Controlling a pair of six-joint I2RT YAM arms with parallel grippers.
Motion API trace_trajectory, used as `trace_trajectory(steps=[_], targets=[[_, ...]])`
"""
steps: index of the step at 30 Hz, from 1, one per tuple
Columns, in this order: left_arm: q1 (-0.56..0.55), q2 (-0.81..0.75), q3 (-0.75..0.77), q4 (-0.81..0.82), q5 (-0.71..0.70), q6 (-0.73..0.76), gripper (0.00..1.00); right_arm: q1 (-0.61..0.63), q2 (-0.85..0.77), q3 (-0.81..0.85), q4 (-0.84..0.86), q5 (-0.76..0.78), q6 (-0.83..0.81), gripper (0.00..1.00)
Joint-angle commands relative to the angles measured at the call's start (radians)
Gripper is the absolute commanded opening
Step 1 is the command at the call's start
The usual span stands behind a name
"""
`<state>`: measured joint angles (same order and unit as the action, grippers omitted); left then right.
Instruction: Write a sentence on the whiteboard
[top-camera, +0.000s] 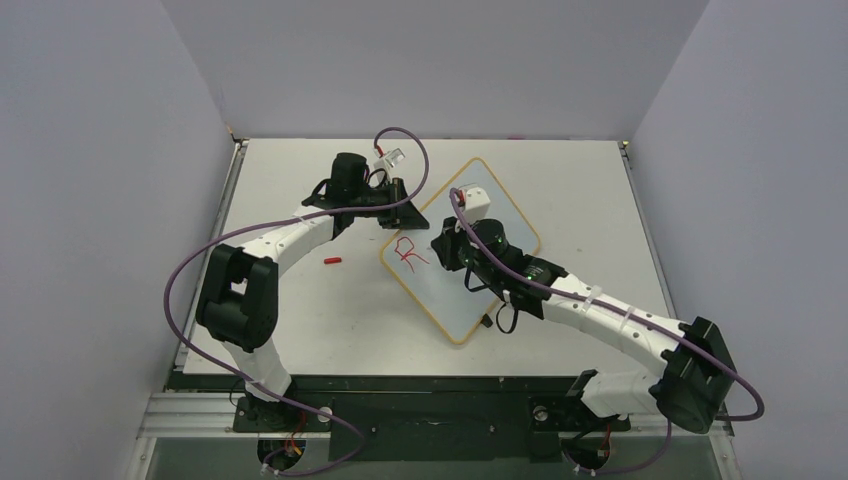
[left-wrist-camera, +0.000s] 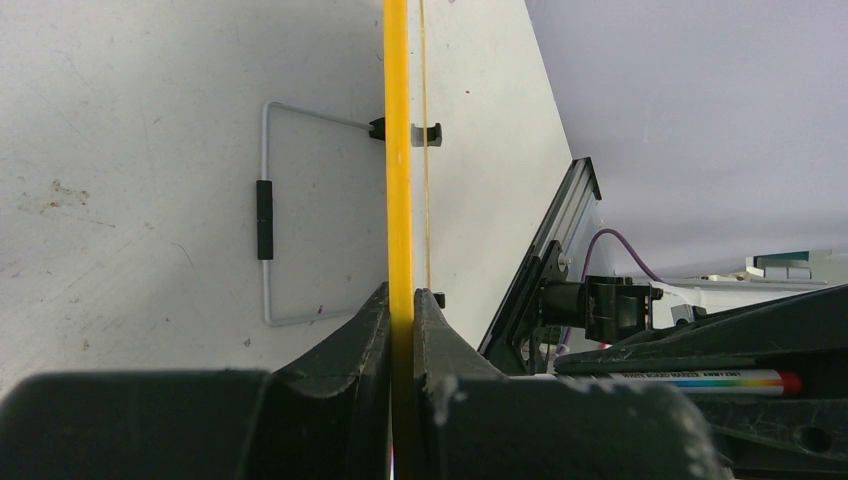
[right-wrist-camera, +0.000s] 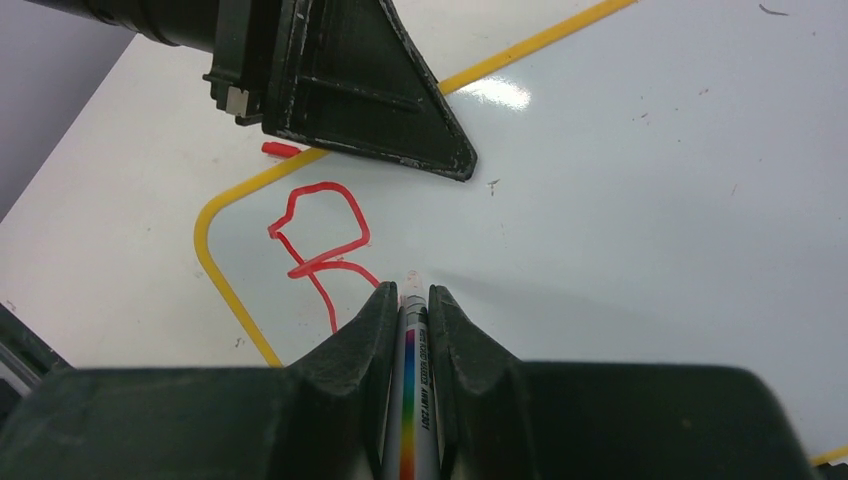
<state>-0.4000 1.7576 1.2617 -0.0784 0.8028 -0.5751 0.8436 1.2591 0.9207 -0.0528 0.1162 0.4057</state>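
The whiteboard (top-camera: 460, 295) lies tilted on the table, white with an orange-yellow frame. A red letter R (top-camera: 408, 252) is drawn near its left corner and also shows in the right wrist view (right-wrist-camera: 320, 240). My left gripper (top-camera: 402, 214) is shut on the board's left edge; in the left wrist view the yellow frame (left-wrist-camera: 398, 150) runs between my closed fingers (left-wrist-camera: 402, 305). My right gripper (top-camera: 452, 250) is shut on a white marker (right-wrist-camera: 415, 400) with a rainbow stripe. The marker's tip sits at the board (right-wrist-camera: 620, 180), just right of the R's leg, between my fingertips (right-wrist-camera: 408, 295).
A red marker cap (top-camera: 332, 260) lies on the table left of the board and shows in the right wrist view (right-wrist-camera: 280, 150). A wire stand (left-wrist-camera: 266, 210) with black clips is at the board's front right edge. Grey walls enclose the table on three sides.
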Motion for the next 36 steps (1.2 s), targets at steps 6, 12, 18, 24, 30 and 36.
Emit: trace_trajectory(steps=[6,12,18,24,30,36], targets=[[-0.020,-0.056,0.012,0.055,0.049,0.018,0.00,-0.010,0.063,0.100,0.082,0.005,-0.002,0.00],[-0.021,-0.058,0.012,0.056,0.050,0.017,0.00,-0.015,0.095,0.131,0.097,-0.006,0.002,0.00],[-0.020,-0.058,0.010,0.057,0.050,0.016,0.00,-0.019,0.120,0.158,0.101,-0.016,0.005,0.00],[-0.019,-0.061,0.010,0.055,0.053,0.018,0.00,-0.022,0.145,0.160,0.106,-0.021,0.005,0.00],[-0.019,-0.058,0.012,0.055,0.053,0.018,0.00,-0.030,0.150,0.136,0.111,-0.015,0.003,0.00],[-0.019,-0.057,0.014,0.055,0.052,0.017,0.00,-0.047,0.122,0.080,0.110,-0.008,0.004,0.00]])
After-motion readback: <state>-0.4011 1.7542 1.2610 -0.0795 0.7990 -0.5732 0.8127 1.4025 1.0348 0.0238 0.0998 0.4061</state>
